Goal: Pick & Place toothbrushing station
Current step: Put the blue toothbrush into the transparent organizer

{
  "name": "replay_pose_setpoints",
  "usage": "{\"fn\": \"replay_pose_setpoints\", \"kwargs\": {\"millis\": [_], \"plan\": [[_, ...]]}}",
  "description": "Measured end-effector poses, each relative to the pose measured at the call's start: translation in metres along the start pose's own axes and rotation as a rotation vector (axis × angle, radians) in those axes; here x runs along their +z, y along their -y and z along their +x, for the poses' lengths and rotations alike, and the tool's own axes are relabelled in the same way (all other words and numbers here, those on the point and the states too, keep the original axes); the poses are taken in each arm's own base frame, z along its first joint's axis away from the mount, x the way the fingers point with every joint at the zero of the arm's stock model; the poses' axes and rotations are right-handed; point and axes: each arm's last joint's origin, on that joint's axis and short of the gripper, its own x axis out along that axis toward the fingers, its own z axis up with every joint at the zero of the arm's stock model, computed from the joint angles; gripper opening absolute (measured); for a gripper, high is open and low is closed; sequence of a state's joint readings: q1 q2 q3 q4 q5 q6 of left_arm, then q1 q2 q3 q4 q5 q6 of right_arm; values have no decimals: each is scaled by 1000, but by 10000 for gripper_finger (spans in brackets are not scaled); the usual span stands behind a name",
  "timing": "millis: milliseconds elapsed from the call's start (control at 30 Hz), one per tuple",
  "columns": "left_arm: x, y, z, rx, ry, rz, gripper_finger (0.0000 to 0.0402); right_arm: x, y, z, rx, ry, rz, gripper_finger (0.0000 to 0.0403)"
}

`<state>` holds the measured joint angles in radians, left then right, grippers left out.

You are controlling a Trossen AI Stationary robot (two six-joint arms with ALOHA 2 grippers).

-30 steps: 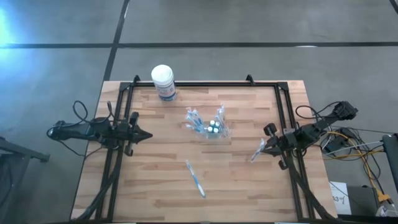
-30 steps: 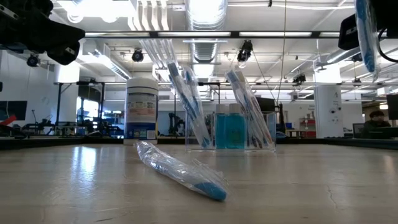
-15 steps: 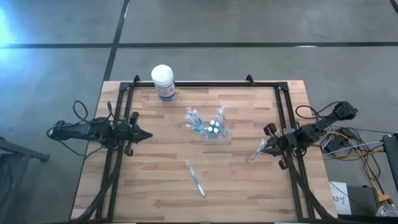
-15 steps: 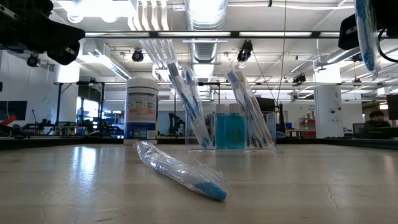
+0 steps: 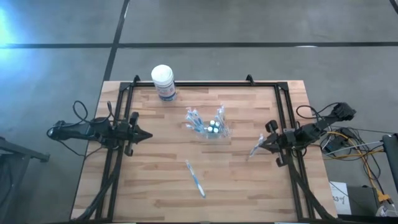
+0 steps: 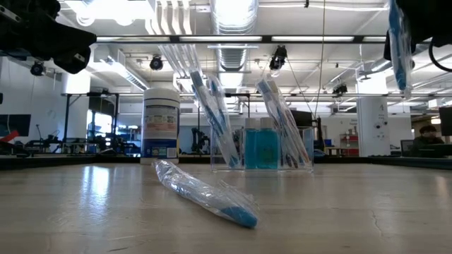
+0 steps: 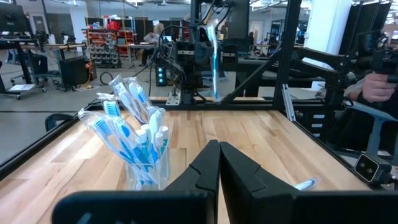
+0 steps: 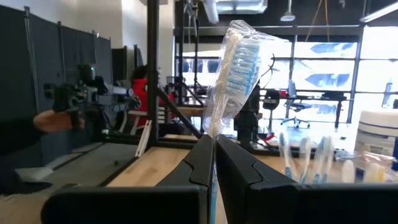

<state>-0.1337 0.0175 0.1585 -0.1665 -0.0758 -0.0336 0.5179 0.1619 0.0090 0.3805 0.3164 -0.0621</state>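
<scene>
Clear thin plastic makes the toothbrushing station (image 5: 211, 126) look light, slick and easily tipped (its brushes lean outward); it stands just past the bench (image 5: 155, 180) centre, toward 12 o'clock. Grip low on a side wall. At 3 o'clock the right tool (image 5: 262, 144) pinches a wrapped toothbrush (image 5: 256, 148); at 9 o'clock the left tool (image 5: 144, 135) is closed, empty.

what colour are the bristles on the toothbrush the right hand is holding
Blue and white, on the wrapped toothbrush; the right wrist view shows it best.

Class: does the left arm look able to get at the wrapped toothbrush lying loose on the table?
Probably yes: nothing lies between the left tool and the loose toothbrush, and that tool holds nothing.
</scene>
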Motion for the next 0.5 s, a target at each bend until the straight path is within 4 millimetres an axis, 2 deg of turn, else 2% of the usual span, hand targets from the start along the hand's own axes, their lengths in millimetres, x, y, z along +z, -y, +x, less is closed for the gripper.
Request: {"fn": "replay_pose_setpoints", "kwargs": {"millis": [200, 500], "plan": [[0, 0, 0, -2, 0, 12, 14, -1, 1, -5, 3, -41, -18, 12], [1, 0, 0, 11, 14, -40, 14, 25, 7, -13, -26, -65, 2, 12]]}}
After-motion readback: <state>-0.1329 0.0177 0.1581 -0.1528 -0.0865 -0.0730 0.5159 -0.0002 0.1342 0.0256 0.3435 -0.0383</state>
